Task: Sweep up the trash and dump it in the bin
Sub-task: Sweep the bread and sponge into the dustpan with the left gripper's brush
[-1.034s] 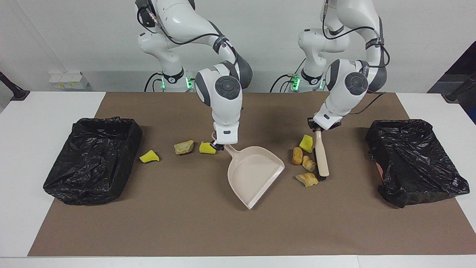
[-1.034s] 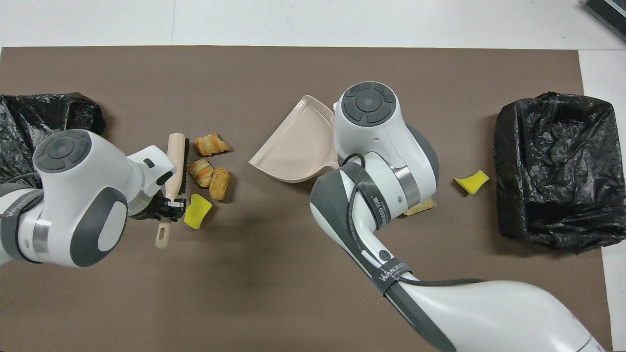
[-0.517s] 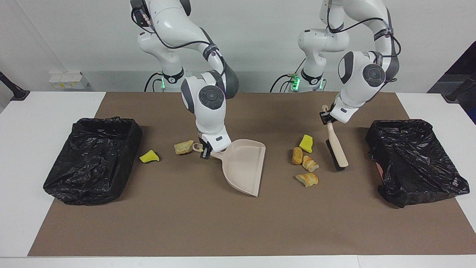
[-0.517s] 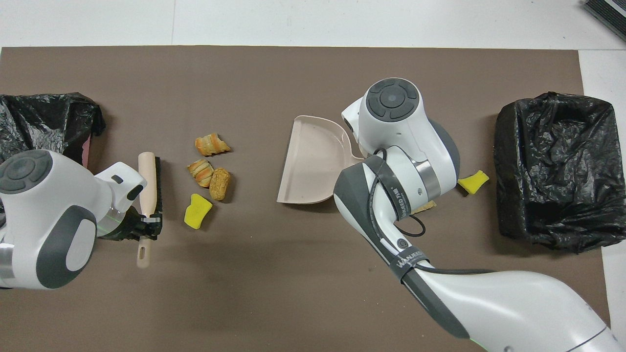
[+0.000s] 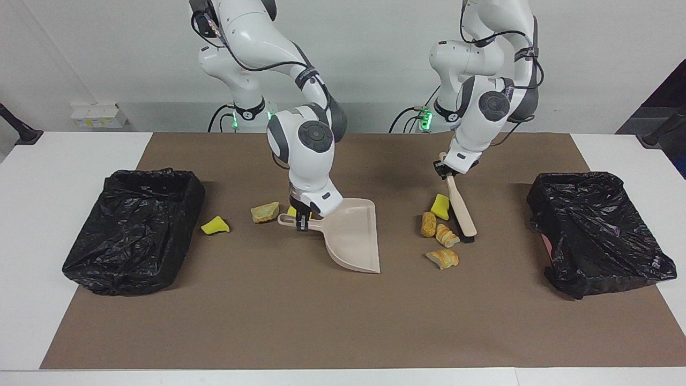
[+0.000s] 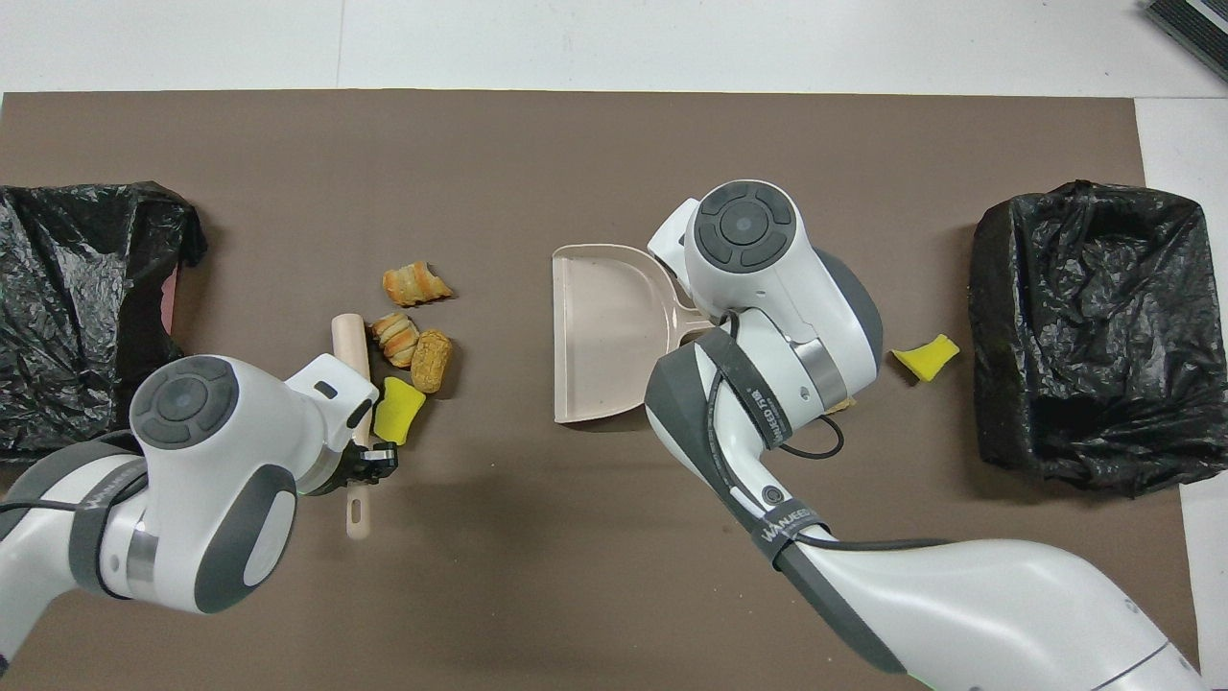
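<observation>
My right gripper is shut on the handle of the beige dustpan, whose open mouth faces the left arm's end of the table; the pan also shows in the overhead view. My left gripper is shut on the handle of the beige brush, its head beside a trash pile: a yellow sponge chunk and three bread lumps. More trash lies beside the dustpan handle: a bread lump, a half-hidden yellow chunk and another yellow chunk.
A bin lined with a black bag stands at the right arm's end of the brown mat, another at the left arm's end. White table shows around the mat.
The left gripper has swung the brush back from the bin side up against the trash pile. The right gripper has turned the dustpan a little, so its mouth squares toward the pile.
</observation>
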### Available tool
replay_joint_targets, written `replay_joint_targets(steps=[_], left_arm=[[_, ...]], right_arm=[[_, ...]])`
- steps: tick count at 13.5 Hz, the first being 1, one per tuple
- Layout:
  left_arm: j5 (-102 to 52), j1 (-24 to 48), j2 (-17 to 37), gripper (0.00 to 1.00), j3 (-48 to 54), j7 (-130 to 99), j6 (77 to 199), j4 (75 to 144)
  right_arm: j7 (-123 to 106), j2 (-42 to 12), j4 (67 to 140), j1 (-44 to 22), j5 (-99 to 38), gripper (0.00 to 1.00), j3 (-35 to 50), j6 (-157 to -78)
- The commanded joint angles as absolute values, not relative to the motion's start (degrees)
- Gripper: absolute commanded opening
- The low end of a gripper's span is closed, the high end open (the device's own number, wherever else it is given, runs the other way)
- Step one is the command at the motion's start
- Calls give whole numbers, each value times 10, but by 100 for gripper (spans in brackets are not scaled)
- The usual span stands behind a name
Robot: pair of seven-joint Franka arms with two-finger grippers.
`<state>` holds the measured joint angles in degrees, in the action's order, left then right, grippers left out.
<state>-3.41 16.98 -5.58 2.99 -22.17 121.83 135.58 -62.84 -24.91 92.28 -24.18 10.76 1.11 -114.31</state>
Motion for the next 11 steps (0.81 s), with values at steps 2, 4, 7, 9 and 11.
replay_joint_targets(steps=[2, 4, 7, 9, 11], left_arm=[[-81, 236, -29, 0, 24, -226, 1278, 1355], [-139, 274, -22, 0, 23, -226, 1295, 1342], [-210, 315, -7, 0, 24, -232, 1310, 1311], [-260, 322, 3, 0, 24, -251, 1310, 1289], [-274, 316, 4, 0, 24, -258, 1299, 1272]], right_arm=[[-658, -256, 938, -241, 120, 0, 16, -1190], [-660, -264, 938, -242, 120, 0, 16, -1211], [-657, -269, 936, -251, 120, 0, 16, -1222], [-657, -271, 936, -251, 120, 0, 16, -1225], [-657, -271, 936, -252, 120, 0, 15, -1224]])
